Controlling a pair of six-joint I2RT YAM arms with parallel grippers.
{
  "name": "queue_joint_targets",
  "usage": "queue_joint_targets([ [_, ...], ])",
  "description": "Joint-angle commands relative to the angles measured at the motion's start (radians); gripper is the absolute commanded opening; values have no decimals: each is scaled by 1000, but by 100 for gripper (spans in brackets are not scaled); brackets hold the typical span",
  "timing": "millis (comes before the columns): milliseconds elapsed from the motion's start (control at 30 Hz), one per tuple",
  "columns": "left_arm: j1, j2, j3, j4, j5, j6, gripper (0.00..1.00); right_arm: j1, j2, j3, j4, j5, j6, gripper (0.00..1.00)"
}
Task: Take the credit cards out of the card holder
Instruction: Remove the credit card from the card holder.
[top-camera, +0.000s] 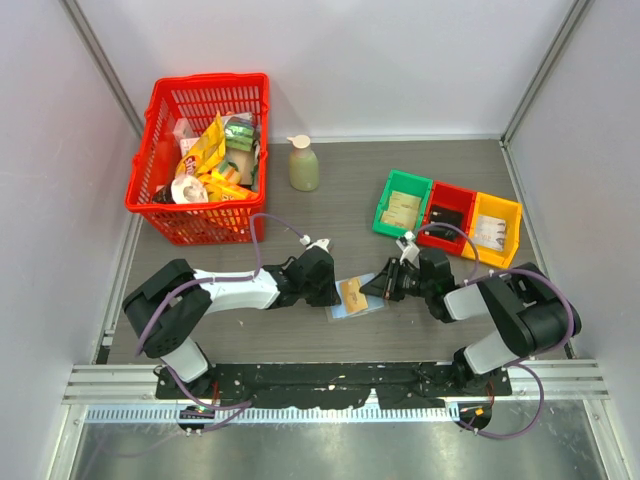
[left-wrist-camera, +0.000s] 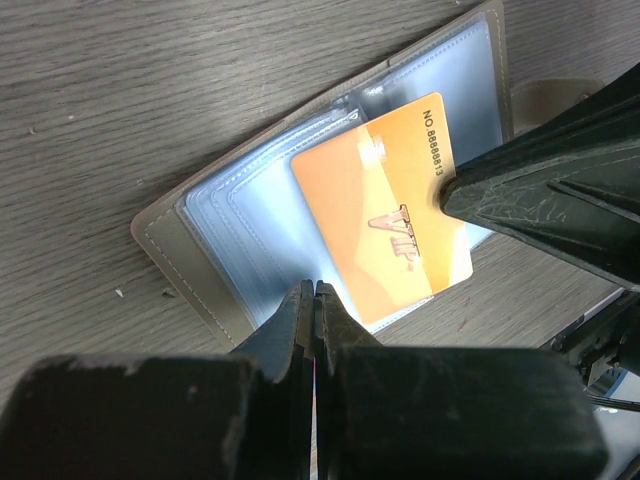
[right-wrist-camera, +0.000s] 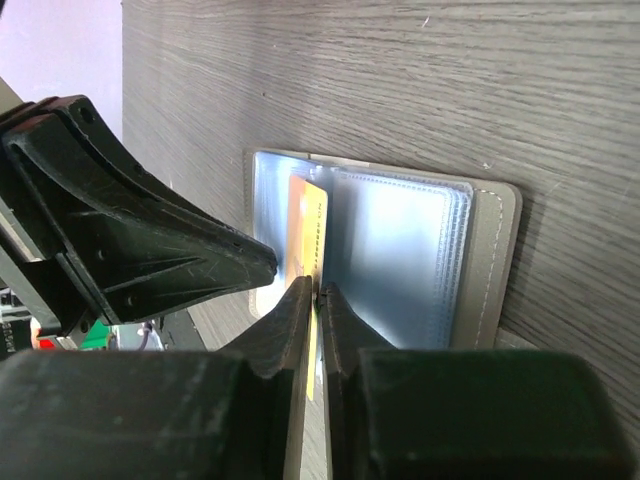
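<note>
I am working at the middle of the near part of the grey desk (top-camera: 340, 210), with both arms reaching inward so they meet from opposite sides over one small thing. The card holder (left-wrist-camera: 230, 240) is lying open and flat there, its clear sleeves facing up, so the pockets can be reached from above.

The left end effector (left-wrist-camera: 315, 292) is sitting with its jaws pressed together at the holder's near edge. I am judging that it is bracing the holder so it will not slide along with the card. I cannot tell whether a sleeve is caught between the fingers or only pressed down.

The orange credit card (left-wrist-camera: 385, 225) is lying partly out of its pocket, one end tucked under the sleeve and the other showing its printed number.

The right end effector (right-wrist-camera: 316, 292) is nearly shut at that free end but opening slightly, with a thin yellow sliver showing between its fingers, so I am reading it as straddling the card edge-on. I am judging the extraction as in progress, needing a pull straight away from the left arm.
</note>
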Motion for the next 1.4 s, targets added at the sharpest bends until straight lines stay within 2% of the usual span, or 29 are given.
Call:
queue_joint_targets([
  [0,1,39,-14,-125,-30,22,0,-3,-9,36,-46,-15,-47,21],
  [167,3,40,-9,-124,-25,22,0,5,30,30,22,-32,-17,32],
  [333,1,36,-11,-124,-27,20,0,22,77,35,71,-37,6,33],
  [400,1,35,-12,-124,-29,19,0,22,86,35,76,-35,8,29],
  [533,1,36,-12,-130,-32,19,0,20,80,33,69,-32,0,5],
  [567,1,35,-12,-133,-33,20,0,17,61,35,33,-21,-15,1],
  [667,4,36,-15,-136,-33,20,0,-6,-4,45,-81,9,-66,1],
  [900,9,35,-12,-139,-27,23,0,-35,-234,130,-522,155,-243,1],
  [1133,15,-78,12,-193,-74,57,1,-35,-456,258,-854,247,-381,1],
  [1233,27,-150,41,-230,-108,95,13,-35,-510,329,-998,238,-437,1],
  [1367,58,-258,68,-239,-116,172,49,-34,-565,452,-1148,192,-518,1],
])
